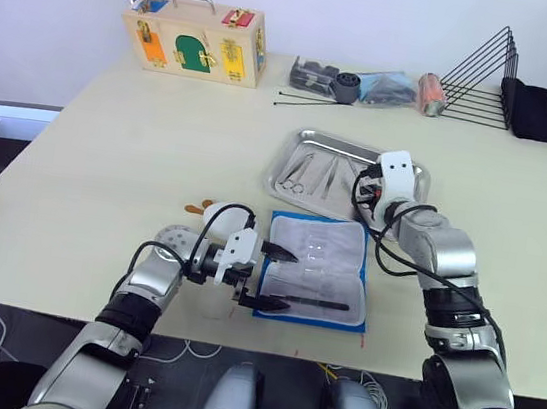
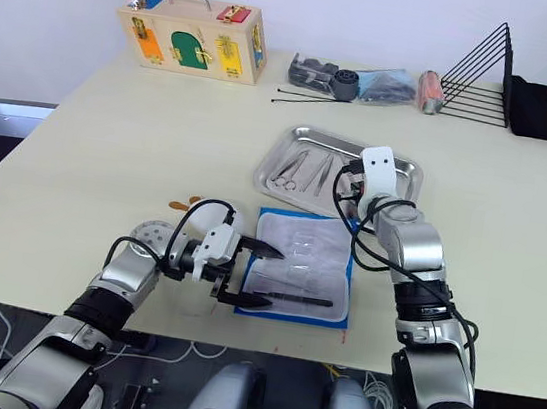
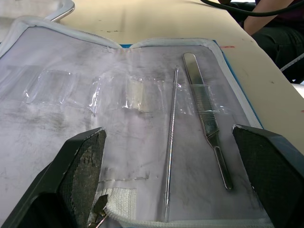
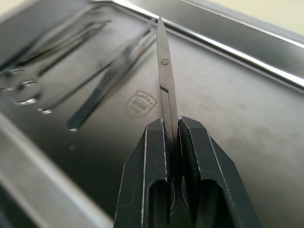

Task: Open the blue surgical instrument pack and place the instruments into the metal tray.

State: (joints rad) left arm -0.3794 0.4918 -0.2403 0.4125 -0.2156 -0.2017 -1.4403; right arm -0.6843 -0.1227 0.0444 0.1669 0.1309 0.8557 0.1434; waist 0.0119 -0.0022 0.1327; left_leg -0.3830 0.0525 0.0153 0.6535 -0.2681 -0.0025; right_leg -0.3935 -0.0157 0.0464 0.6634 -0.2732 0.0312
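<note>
The blue surgical instrument pack (image 1: 317,271) is lying unfolded near the front table edge, pale lining up, just in front of the metal tray (image 1: 411,169). The transfer step is being carried out: instruments are being moved one at a time from pack to tray.

A pair of scissors (image 4: 165,85) is being held by the right gripper (image 4: 173,142), fingers clamped on it, blades pointing forward over the tray floor. Scissors are being judged as hanging just above the steel, not yet resting (contact cannot be told). Several instruments (image 1: 310,171) are already lying in the left half of the tray: ring-handled pieces and tweezers, side by side.

The left gripper (image 1: 274,277) is being held wide open over the pack's left edge, nothing between its fingers. In the left wrist view two items are lying on the lining between the spread fingers: a thin probe (image 3: 170,147) and a flat-handled tool (image 3: 205,114), both tucked under clear straps (straps could be snagging on pull-out).

Next move, as a judgement: the scissors are to be lowered and released flat in the bare right part of the tray, clear of the ones already there. Then one of the two remaining pieces is to be pinched, the flat-handled tool probably being easier; sliding it out along its length from under the strap is being called for, with the pack likely needing to be pinned so it is not dragged.
</note>
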